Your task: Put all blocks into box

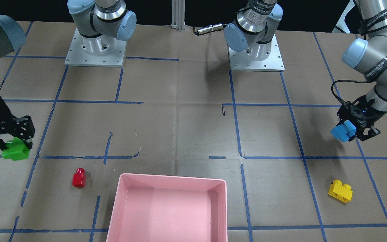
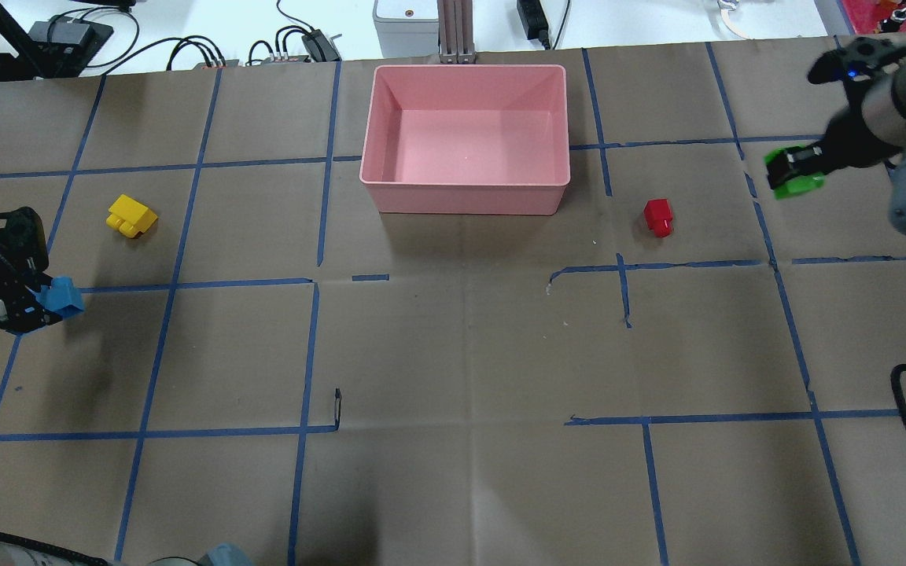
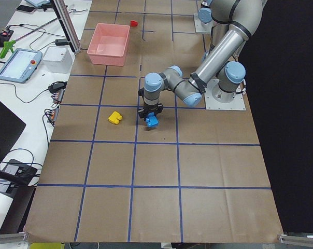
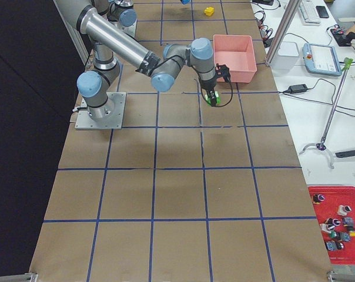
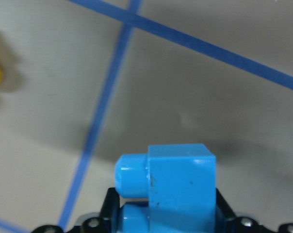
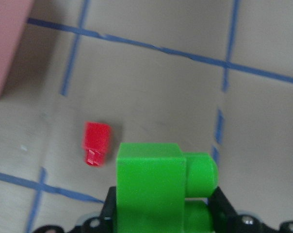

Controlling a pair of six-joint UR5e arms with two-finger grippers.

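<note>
While jaws pinch them, blue brick (image 5: pixel 180 182) and green brick (image 6: pixel 151 189) jut forward.

Front-facing cam: across the table (image 1: pixel 186 127), steep down-look, arm bases (image 1: pixel 95 50) at top edge. Overhead: behind the robot, looking forward and down. Both share the pink box (image 1: pixel 170 215) and the grid around it. Side cams: at the table ends, far back, looking lengthwise. Wrist cams: very close, light-blue brick (image 5: pixel 178 189) and green brick (image 6: pixel 151 189) fill the bottom of frame.

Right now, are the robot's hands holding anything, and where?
Both. Left gripper: jaws clamp one end of the light-blue brick. Right gripper: jaws clamp one end of the green brick.
</note>
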